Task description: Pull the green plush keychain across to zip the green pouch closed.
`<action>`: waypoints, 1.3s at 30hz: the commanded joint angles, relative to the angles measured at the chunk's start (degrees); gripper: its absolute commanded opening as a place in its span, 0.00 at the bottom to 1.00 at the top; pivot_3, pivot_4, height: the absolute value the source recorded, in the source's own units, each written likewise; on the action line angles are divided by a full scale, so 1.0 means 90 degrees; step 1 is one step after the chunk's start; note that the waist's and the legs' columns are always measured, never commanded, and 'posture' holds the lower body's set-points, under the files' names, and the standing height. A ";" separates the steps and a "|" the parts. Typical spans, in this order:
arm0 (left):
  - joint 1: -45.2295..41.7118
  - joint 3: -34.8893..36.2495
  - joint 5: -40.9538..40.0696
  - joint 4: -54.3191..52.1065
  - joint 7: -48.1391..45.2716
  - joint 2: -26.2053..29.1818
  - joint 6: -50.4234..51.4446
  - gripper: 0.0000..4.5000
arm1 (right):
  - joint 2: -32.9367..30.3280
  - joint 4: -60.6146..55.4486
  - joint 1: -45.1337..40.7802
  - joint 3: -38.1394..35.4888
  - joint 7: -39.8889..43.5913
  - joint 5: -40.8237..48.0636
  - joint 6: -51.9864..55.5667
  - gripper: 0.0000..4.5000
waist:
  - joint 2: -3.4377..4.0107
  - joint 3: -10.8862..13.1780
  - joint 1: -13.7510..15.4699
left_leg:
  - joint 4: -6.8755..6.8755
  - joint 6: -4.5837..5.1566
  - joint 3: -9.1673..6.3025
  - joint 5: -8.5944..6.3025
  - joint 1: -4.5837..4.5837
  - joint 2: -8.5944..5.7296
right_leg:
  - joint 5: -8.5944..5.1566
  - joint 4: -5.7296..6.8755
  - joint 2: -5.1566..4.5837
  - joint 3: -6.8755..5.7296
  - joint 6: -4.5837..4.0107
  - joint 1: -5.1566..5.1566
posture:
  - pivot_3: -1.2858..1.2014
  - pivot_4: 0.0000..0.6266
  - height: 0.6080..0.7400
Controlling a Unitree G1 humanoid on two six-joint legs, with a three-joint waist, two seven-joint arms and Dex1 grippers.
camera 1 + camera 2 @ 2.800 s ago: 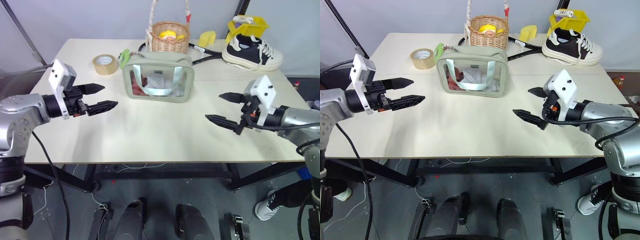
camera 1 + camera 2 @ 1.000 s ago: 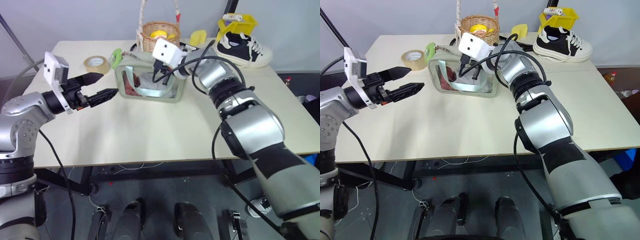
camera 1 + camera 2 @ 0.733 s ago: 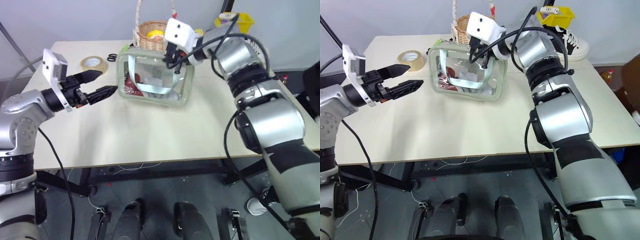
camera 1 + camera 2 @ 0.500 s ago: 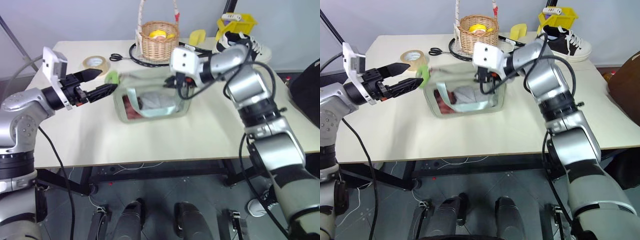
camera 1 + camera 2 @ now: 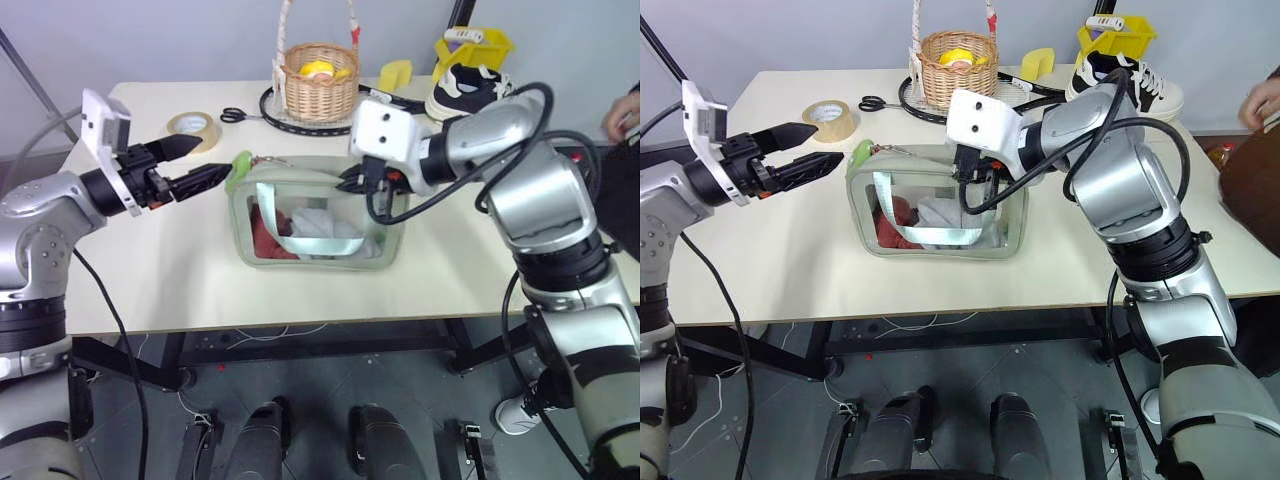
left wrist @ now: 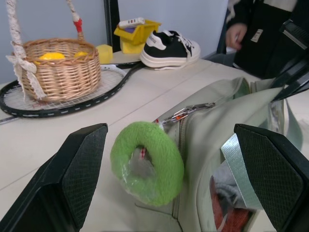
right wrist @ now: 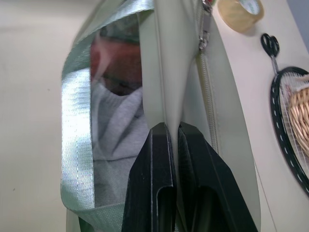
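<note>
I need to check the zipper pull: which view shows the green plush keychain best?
The left wrist view: the green plush keychain sits large between the open left gripper fingers. The eye views show it small at the green pouch corner.

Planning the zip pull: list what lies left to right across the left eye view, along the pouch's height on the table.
left gripper → keychain → pouch → right gripper
</note>
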 commanded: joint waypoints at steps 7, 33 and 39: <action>-0.0135 0.0019 0.0024 -0.0082 -0.0082 0.0061 -0.0081 1.00 | -0.0449 -0.0935 0.0365 -0.0161 -0.0182 0.0420 0.0010 0.01 | -0.0001 -0.0001 0.0101 | 0.0000 0.0000 0.0005 0.0000 0.0000 0.0004 | -0.0005 -0.0006 -0.0003 0.0000 -0.0010 0.0000 | 0.52 0.24 0.88; -0.0253 -0.0084 0.0207 0.0274 -0.0499 0.0251 -0.0121 1.00 | -0.2385 -0.1483 0.1541 -0.1312 0.0001 0.1725 -0.0200 0.72 | -0.0007 -0.0004 0.0137 | 0.0004 0.0001 0.0019 -0.0005 0.0002 0.0036 | -0.0027 -0.0030 -0.0006 -0.0002 -0.0052 0.0009 | 0.52 0.24 0.88; 0.0034 -0.0111 0.0281 0.0259 -0.0829 0.0495 -0.0102 1.00 | -0.2269 -0.1027 0.1905 -0.1071 -0.0363 0.1476 -0.0745 0.10 | -0.0005 -0.0003 0.0104 | 0.0001 0.0003 0.0030 -0.0005 0.0001 0.0042 | -0.0027 -0.0028 -0.0004 0.0008 -0.0053 0.0000 | 0.52 0.24 0.88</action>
